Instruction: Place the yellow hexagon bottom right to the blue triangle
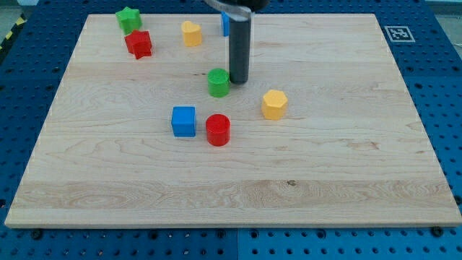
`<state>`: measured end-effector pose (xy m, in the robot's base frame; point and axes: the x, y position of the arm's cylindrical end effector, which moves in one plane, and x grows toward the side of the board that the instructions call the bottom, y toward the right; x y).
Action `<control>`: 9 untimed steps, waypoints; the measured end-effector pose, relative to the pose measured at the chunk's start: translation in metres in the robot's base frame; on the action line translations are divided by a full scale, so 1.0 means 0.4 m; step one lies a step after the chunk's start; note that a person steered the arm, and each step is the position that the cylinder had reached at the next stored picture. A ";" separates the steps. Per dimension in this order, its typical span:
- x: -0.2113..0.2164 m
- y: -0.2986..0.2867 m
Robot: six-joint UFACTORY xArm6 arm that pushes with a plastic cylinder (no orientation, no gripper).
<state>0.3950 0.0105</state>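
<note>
My tip: the lower end of my dark, smooth rod (239, 80) rests on the board, just beside the green cylinder on its right side; I cannot tell if they touch.
Jaws: there are none, the rod is plain and holds nothing, it can only push.
Green plastic cylinder (219, 82): round and upright, near the middle of the board.
Yellow plastic hexagon (274, 104): the task's block, to the view's right and a little below my tip, apart from it.
Blue triangle (225, 24): only a blue edge shows behind the rod near the view's top; its shape I cannot confirm.
Judgement: the hexagon must probably go up toward that blue block, so my tip should come below it first.
Red plastic cylinder (218, 130) and blue plastic cube (184, 120): side by side, below the green one.
Yellow rounded block (191, 33), red star-like block (138, 44), green star-like block (128, 19): top left group.
Pale wooden board (346, 173): visible grain, matte.
</note>
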 end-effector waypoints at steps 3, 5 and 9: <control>0.143 0.025; 0.142 0.196; 0.046 0.293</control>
<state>0.4136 0.1276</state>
